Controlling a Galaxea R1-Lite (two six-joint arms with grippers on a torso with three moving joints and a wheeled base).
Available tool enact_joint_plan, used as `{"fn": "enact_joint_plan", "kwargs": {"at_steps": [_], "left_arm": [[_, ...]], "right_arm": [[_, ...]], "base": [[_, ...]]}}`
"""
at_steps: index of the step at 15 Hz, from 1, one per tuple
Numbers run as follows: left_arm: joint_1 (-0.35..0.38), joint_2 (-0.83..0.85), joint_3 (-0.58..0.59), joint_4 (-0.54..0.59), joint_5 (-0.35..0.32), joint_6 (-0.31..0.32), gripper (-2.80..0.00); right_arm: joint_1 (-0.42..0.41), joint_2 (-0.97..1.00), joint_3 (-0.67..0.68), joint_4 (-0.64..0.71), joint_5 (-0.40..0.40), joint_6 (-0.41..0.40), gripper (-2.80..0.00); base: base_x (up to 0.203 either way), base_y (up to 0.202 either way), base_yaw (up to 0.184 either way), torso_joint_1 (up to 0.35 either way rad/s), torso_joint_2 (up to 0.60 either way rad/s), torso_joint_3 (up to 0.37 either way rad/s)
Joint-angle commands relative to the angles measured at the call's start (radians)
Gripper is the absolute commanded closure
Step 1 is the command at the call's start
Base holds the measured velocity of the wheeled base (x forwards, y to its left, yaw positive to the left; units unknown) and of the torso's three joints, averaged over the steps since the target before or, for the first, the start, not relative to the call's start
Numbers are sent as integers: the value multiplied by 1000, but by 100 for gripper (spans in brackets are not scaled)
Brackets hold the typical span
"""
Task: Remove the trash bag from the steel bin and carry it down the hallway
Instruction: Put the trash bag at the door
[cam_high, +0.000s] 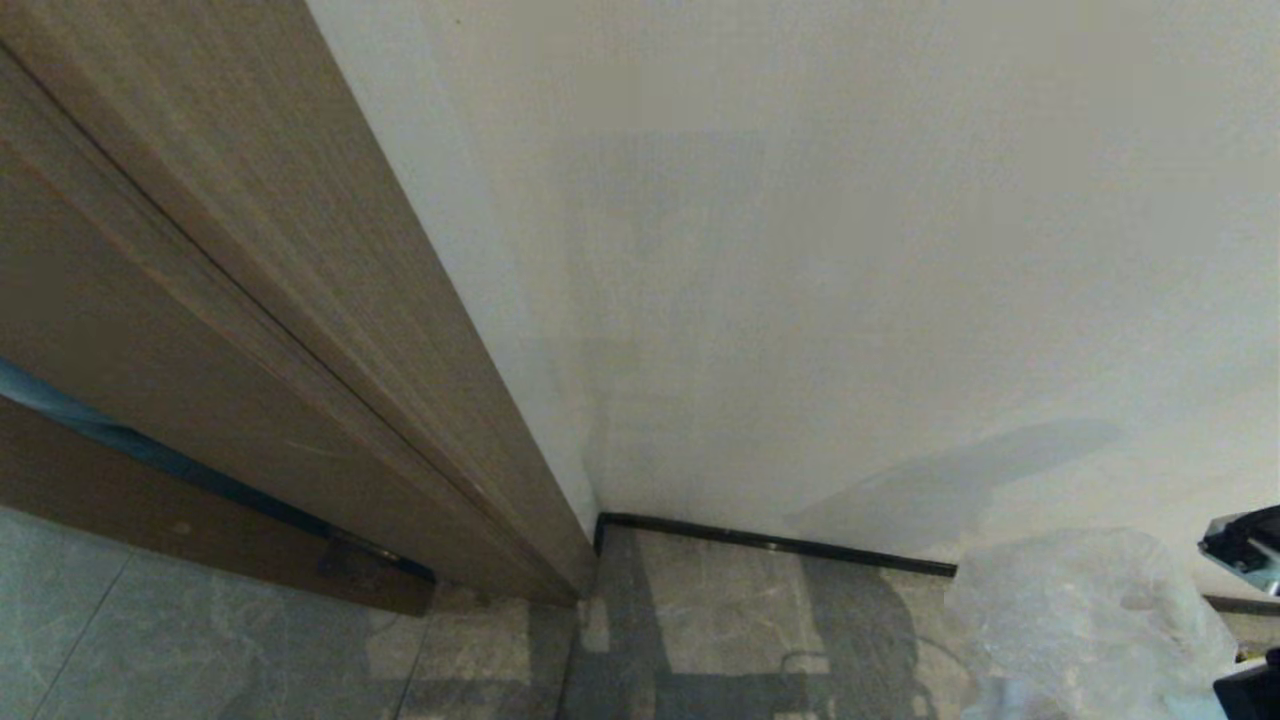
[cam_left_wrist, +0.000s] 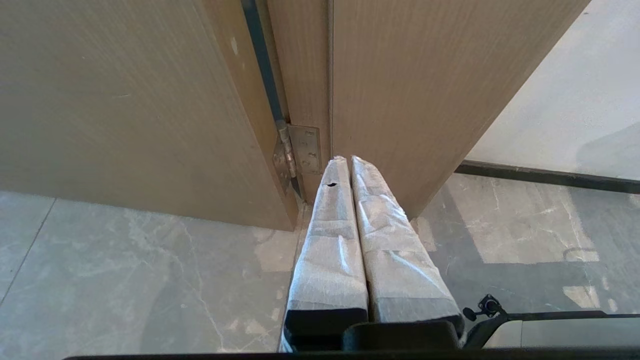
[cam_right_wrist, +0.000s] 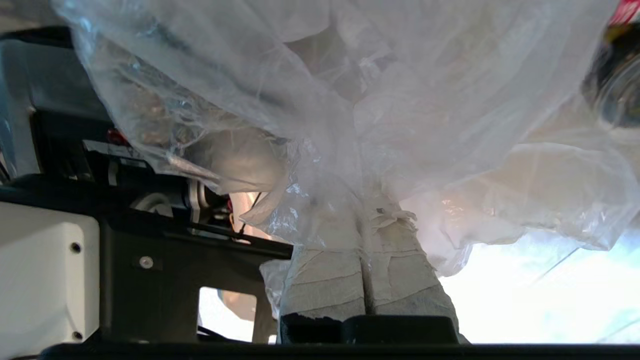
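- The left gripper (cam_left_wrist: 350, 162), wrapped in pale cloth tape, has its jaws pressed together on nothing. It points at the steel hinge (cam_left_wrist: 299, 152) of the light-brown wooden door (cam_left_wrist: 125, 100), well away from the bag, and by the look of it is parked.
- The wooden door frame (cam_high: 330, 330) stands left of the white wall (cam_high: 850, 250); a black skirting strip (cam_high: 770, 542) runs along the wall's foot above the glossy grey marble-look floor tiles (cam_high: 720, 620).
- The trash bag (cam_high: 1080, 620) — thin, clear, crinkly plastic — shows right of the skirting's near end, close to the wall, at the robot's right side.
- The right gripper (cam_right_wrist: 364, 220), taped like the other, has its jaws clamped on a gathered fold of the trash bag (cam_right_wrist: 350, 100). From the pinch the film fans out away from the jaws, so the bag's long axis runs straight on from the fingers (cam_right_wrist: 325, 280).
- The right arm is plainly the nearer — it carries the load already.
- The steel bin is in no view, so I judge the bag out of it and the carry the step in hand.
- Ahead stand wall and door frame; the base would need to turn before driving on. The loose film also lies close to the robot's black and white body (cam_right_wrist: 50, 260), where it could snag.
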Motion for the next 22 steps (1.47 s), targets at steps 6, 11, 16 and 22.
{"fn": "enact_joint_plan", "kwargs": {"at_steps": [6, 11, 16, 22], "left_arm": [[0, 0, 0, 0, 0, 0, 0], [0, -1, 0, 0, 0, 0, 0], [0, 0, 0, 0, 0, 0, 0], [0, 0, 0, 0, 0, 0, 0]], "right_arm": [[6, 245, 97, -253, -2, -51, 0], [7, 466, 84, -465, -5, -59, 0], [33, 670, 83, -718, -70, -67, 0], [80, 740, 71, -803, -69, -65, -280]], "base": [[0, 0, 0, 0, 0, 0], [0, 0, 0, 0, 0, 0], [0, 0, 0, 0, 0, 0], [0, 0, 0, 0, 0, 0]]}}
